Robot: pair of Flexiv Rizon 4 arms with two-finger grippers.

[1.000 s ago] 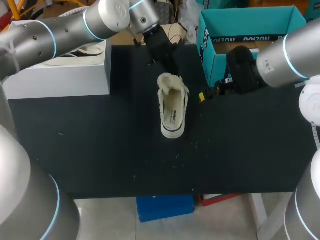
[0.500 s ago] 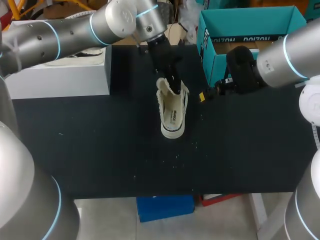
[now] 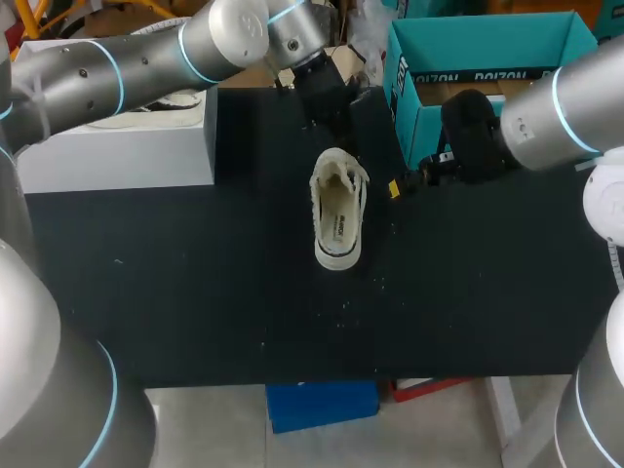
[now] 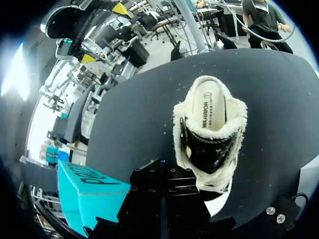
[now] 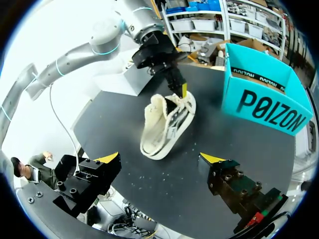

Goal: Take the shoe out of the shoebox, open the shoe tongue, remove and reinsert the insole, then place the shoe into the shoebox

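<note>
the shoe [image 3: 338, 210] lay on the table [image 3: 195, 273], its long axis running straight ahead of your left claw [image 5: 180, 85], tongue end nearest. that claw's grip could not be told. your right claw [image 5: 159, 160], spread, stood farther off.

The shoe [image 3: 337, 219] stands on its sole near the middle of the bench [image 3: 195, 292], lengthwise from front to back, outside the shoebox [image 3: 478, 58]. The shoebox sits at the bench's far right corner, well apart from the shoe. A box [image 3: 117, 146] sits on the far left side. The left gripper [image 5: 182, 89] is behind the shoe, at its far end. The right gripper [image 3: 405, 185] is just right of the shoe, between it and the shoebox.
</note>
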